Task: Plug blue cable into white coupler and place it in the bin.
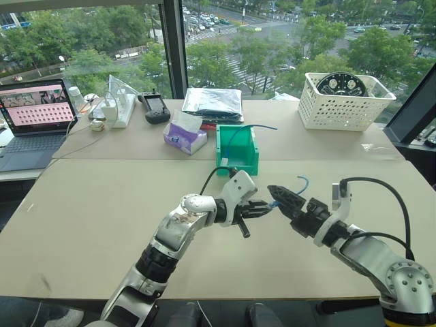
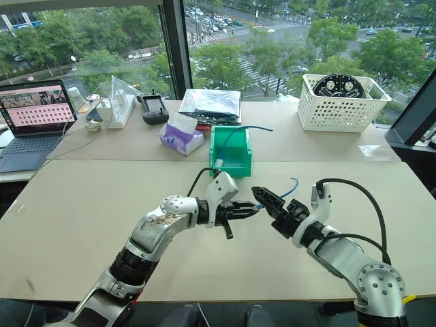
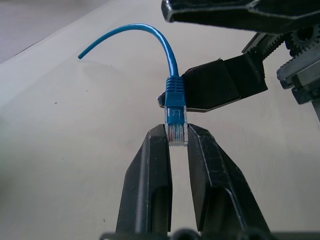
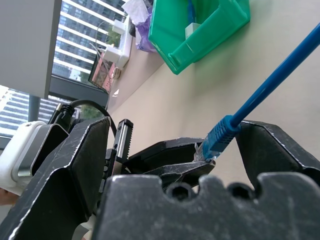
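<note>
So far, centre frame, the left gripper (image 3: 178, 142) pinches the blue cable (image 3: 175, 95)'s clear plug; the right gripper (image 1: 285, 197) gapes wide around it (handover?). Mating and binning remain.

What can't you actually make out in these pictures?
- Small white block in the bright green plastic bin: right wrist view, too small to tell whether it has a socket.
- Round black part in the white lattice basket: head views, basket wall hides its lower half.
- Open laptop's screen: head views, too small to read.
</note>
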{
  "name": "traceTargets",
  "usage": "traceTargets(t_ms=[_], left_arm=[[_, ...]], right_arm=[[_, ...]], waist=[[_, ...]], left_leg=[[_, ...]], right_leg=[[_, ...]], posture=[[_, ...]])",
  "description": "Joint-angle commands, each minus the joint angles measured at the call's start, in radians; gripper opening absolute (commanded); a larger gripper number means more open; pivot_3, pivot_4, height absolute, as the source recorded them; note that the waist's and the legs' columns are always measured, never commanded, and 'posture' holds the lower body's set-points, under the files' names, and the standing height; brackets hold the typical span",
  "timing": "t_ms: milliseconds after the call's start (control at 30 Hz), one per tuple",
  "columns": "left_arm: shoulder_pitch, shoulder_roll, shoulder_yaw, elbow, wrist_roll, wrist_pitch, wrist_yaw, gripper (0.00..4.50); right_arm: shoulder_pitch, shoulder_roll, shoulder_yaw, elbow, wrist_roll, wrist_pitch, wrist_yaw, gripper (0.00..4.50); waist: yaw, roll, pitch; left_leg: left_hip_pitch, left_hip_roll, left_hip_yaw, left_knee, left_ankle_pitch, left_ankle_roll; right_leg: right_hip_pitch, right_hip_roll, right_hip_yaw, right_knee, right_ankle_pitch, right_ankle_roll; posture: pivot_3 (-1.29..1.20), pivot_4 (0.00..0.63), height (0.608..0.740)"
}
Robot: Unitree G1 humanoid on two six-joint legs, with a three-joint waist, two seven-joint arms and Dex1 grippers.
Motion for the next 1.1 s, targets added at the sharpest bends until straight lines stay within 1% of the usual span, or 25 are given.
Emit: traceTargets(t_ms=[33,100,133,200,233,267,300,333,367,400,467,500,567,600,633,667,733,800,900,967,1067,1100], left_arm=[[-0.009,-0.002,0.0,-0.042,-0.018,-0.008,0.003,0.06],[-0.008,-0.001,0.0,-0.042,-0.019,-0.008,0.002,0.06],[-0.008,-0.001,-0.001,-0.042,-0.019,-0.008,0.002,0.06],[-0.008,-0.001,0.0,-0.043,-0.019,-0.008,0.003,0.06],[-0.008,-0.001,0.0,-0.042,-0.02,-0.007,0.002,0.06],[-0.009,-0.002,0.001,-0.04,-0.021,-0.007,0.002,0.06],[-0.009,-0.001,0.002,-0.04,-0.021,-0.007,0.002,0.06],[-0.009,-0.002,0.004,-0.039,-0.023,-0.009,0.003,0.06],[-0.008,-0.003,0.007,-0.038,-0.024,-0.011,0.006,0.06],[-0.008,-0.003,0.009,-0.038,-0.026,-0.016,0.005,0.06],[-0.017,0.003,0.026,-0.043,-0.028,-0.053,0.002,1.06],[-0.025,0.002,0.045,-0.046,-0.036,-0.058,0.005,1.3],[-0.051,0.014,0.091,-0.054,-0.048,-0.068,0.016,2.01],[-0.064,0.024,0.117,-0.06,-0.059,-0.068,0.017,2.46],[-0.076,0.036,0.138,-0.066,-0.069,-0.07,0.016,2.74],[-0.087,0.048,0.158,-0.07,-0.076,-0.072,0.015,3.12],[-0.112,0.084,0.203,-0.079,-0.093,-0.067,0.01,3.79],[-0.14,0.185,0.222,-0.114,-0.103,-0.068,-0.061,4.49],[-0.164,0.289,0.287,-0.144,-0.142,-0.034,-0.094,4.49],[-0.146,0.372,0.33,-0.167,-0.159,-0.021,-0.119,4.49],[-0.082,0.438,0.411,-0.193,-0.225,0.002,-0.138,4.49],[-0.029,0.473,0.448,-0.206,-0.242,0.006,-0.153,4.49]], right_arm=[[-0.012,-0.004,-0.009,-0.018,0.019,-0.024,-0.004,3.44],[-0.009,-0.001,-0.009,-0.024,0.027,-0.027,-0.008,2.88],[-0.008,0.001,-0.008,-0.027,0.03,-0.029,-0.009,2.41],[-0.004,0.001,-0.007,-0.03,0.031,-0.031,-0.011,1.89],[-0.003,0.001,-0.006,-0.031,0.03,-0.033,-0.013,1.47],[-0.002,0.002,-0.006,-0.031,0.031,-0.036,-0.015,1.16],[-0.001,0.003,-0.005,-0.033,0.032,-0.039,-0.017,0.67],[0.0,0.002,-0.005,-0.033,0.032,-0.04,-0.018,0.44],[-0.001,0.002,-0.006,-0.032,0.031,-0.041,-0.018,0.12],[-0.003,-0.001,-0.008,-0.031,0.03,-0.04,-0.015,0.02],[-0.015,-0.02,-0.028,-0.017,0.016,-0.037,0.003,0.0],[-0.024,-0.032,-0.047,-0.001,0.012,-0.039,0.009,0.0],[-0.048,-0.068,-0.083,0.044,0.006,-0.036,0.03,0.0],[-0.063,-0.085,-0.091,0.064,0.008,-0.031,0.042,0.0],[-0.077,-0.098,-0.094,0.08,0.01,-0.024,0.053,0.0],[-0.091,-0.109,-0.094,0.094,0.01,-0.016,0.063,0.0],[-0.122,-0.126,-0.088,0.126,0.004,0.0,0.084,0.0],[-0.163,-0.135,-0.072,0.166,-0.009,0.019,0.11,0.0],[-0.219,-0.145,-0.046,0.22,-0.054,0.058,0.156,0.0],[-0.26,-0.166,-0.012,0.251,-0.127,0.096,0.211,0.0],[-0.315,-0.168,0.017,0.294,-0.197,0.131,0.276,0.0],[-0.341,-0.171,0.034,0.308,-0.226,0.15,0.307,0.0]], waist=[[0.0,0.0,0.0],[0.0,0.0,0.0],[0.0,0.0,0.0],[0.0,0.0,0.0],[0.0,0.0,0.0],[0.0,0.0,0.0],[0.0,0.0,0.0],[0.0,0.0,0.0],[0.0,0.0,0.0],[0.0,0.0,0.0],[0.0,0.0,0.0],[0.0,0.0,0.0],[0.0,0.0,0.0],[0.001,0.0,0.0],[0.001,0.0,0.0],[0.0,0.0,0.0],[-0.004,0.0,0.0],[-0.01,0.0,0.0],[-0.018,0.0,0.0],[-0.022,0.0,0.0],[-0.023,0.001,0.0],[-0.023,0.001,0.0]], left_leg=[[0.0,0.0,0.0,0.0,0.0,0.0],[0.0,0.0,0.0,0.0,0.0,0.0],[0.0,0.0,0.0,0.0,0.0,0.0],[0.0,0.0,0.0,0.0,0.0,0.0],[0.0,0.0,0.0,0.0,0.0,0.0],[0.0,0.0,0.0,0.0,0.0,0.0],[0.0,0.0,0.0,0.0,0.0,0.0],[0.0,0.0,0.0,0.0,0.0,0.0],[0.0,0.0,0.0,0.0,0.0,0.0],[0.0,0.0,0.0,0.0,0.0,0.0],[0.0,0.0,0.0,0.0,0.0,0.0],[0.0,0.0,0.0,0.0,0.0,0.0],[0.0,0.0,0.0,0.0,0.0,0.0],[0.0,0.0,0.0,0.001,0.0,0.0],[0.0,0.0,0.0,0.001,0.0,0.0],[0.0,0.0,0.0,0.001,0.0,0.0],[0.0,0.001,0.001,0.001,0.0,0.0],[0.001,0.001,0.001,0.0,0.0,0.0],[0.001,0.001,0.001,-0.001,0.0,0.0],[0.001,0.001,0.001,-0.001,0.0,0.0],[0.001,0.001,0.001,-0.001,0.0,0.0],[0.002,0.001,0.001,-0.001,0.0,0.0]], right_leg=[[0.0,0.0,0.0,0.0,0.0,0.0],[0.0,0.0,0.0,0.0,0.0,0.0],[0.0,0.0,0.0,0.0,0.0,0.0],[0.0,0.0,0.0,0.0,0.0,0.0],[0.0,0.0,0.0,0.0,0.0,0.0],[0.0,0.0,0.0,0.0,0.0,0.0],[0.0,0.0,0.0,0.0,0.0,0.0],[0.0,0.0,0.0,0.0,0.0,0.0],[0.0,0.0,0.0,0.0,0.0,0.0],[0.0,0.0,0.0,0.0,0.0,0.0],[0.0,0.0,0.0,0.0,0.0,0.0],[0.0,0.0,0.0,0.0,0.0,0.0],[0.0,0.0,0.0,0.0,0.0,0.0],[0.0,0.0,0.0,0.0,0.0,0.0],[0.0,0.0,0.0,0.0,0.0,0.0],[0.0,0.0,0.0,0.0,0.0,0.0],[0.0,0.001,0.0,0.0,0.0,0.0],[0.0,0.002,0.0,0.0,0.0,-0.001],[-0.001,0.002,0.001,0.001,0.001,-0.001],[-0.001,0.002,0.001,0.0,0.001,-0.001],[-0.001,0.002,0.001,0.0,0.001,-0.001],[0.0,0.002,0.001,0.0,0.001,-0.001]], posture=[[0.0,0.15,0.728],[0.0,0.15,0.728],[0.0,0.15,0.728],[0.0,0.15,0.728],[0.0,0.15,0.728],[0.0,0.15,0.728],[0.0,0.15,0.728],[0.0,0.15,0.728],[0.0,0.15,0.728],[0.0,0.15,0.728],[0.0,0.15,0.728],[0.0,0.15,0.728],[0.0,0.15,0.728],[0.0,0.15,0.728],[0.0,0.15,0.728],[0.0,0.15,0.728],[0.0,0.15,0.728],[0.0,0.15,0.728],[0.0,0.15,0.728],[0.0,0.15,0.728],[0.0,0.15,0.728],[0.0,0.15,0.728]])
